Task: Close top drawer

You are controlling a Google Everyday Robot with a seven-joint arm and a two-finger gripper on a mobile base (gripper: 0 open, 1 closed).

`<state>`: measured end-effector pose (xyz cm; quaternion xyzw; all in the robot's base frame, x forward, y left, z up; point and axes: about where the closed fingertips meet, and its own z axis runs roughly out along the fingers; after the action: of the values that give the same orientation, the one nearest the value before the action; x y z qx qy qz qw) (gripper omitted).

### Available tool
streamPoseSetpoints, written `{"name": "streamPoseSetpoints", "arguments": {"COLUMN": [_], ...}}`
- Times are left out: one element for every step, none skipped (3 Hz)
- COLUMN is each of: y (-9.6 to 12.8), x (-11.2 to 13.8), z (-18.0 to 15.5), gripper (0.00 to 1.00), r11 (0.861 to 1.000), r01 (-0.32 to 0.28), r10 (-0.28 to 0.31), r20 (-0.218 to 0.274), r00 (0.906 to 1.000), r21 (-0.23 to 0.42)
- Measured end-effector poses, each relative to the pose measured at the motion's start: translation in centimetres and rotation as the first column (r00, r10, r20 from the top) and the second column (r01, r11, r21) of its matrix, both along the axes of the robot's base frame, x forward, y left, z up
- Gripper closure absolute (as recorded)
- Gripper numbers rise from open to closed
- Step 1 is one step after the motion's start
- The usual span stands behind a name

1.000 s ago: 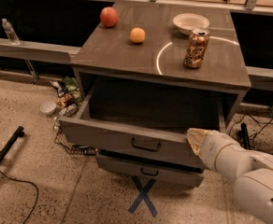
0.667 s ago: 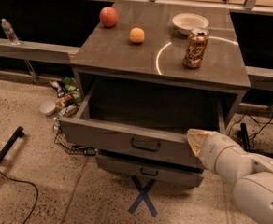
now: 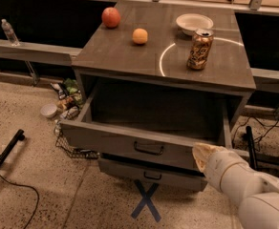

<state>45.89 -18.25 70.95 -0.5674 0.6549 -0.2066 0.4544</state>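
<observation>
The top drawer (image 3: 130, 144) is a wide grey wood-look drawer with a small black bar handle (image 3: 148, 149). It stands pulled well out of the cabinet, and its inside looks empty. My gripper (image 3: 200, 155) is at the end of the white arm coming in from the lower right. Its tan tip is at the right end of the drawer's front panel, right of the handle. Whether it touches the panel cannot be told.
The cabinet top (image 3: 130, 51) holds an apple (image 3: 111, 17), an orange (image 3: 140, 36), a white bowl (image 3: 194, 22) and a soda can (image 3: 199, 49). A lower drawer front (image 3: 151, 174) shows below. Litter (image 3: 65, 101), a blue floor X (image 3: 145, 200) and cables (image 3: 268, 128) lie around.
The arm's tip sits very slightly lower against the drawer front. The drawer is open as far as before.
</observation>
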Motion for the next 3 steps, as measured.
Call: {"name": "streamPoseSetpoints", "arguments": {"y": [-0.2,-0.2,-0.2], "x": [-1.7,-2.4,-1.7], "z": [-1.6,-3.6,-5.5], "gripper": [1.00,1.00,1.00], "r11": [1.000,0.999,0.999], "r01": [0.025,0.035,0.047], "r10": [-0.024,-0.034,-0.045], "r20": [-0.053,-0.094,-0.108], "r00": [0.9983,0.9950,0.9931], "r21": [0.005,0.011,0.022]}}
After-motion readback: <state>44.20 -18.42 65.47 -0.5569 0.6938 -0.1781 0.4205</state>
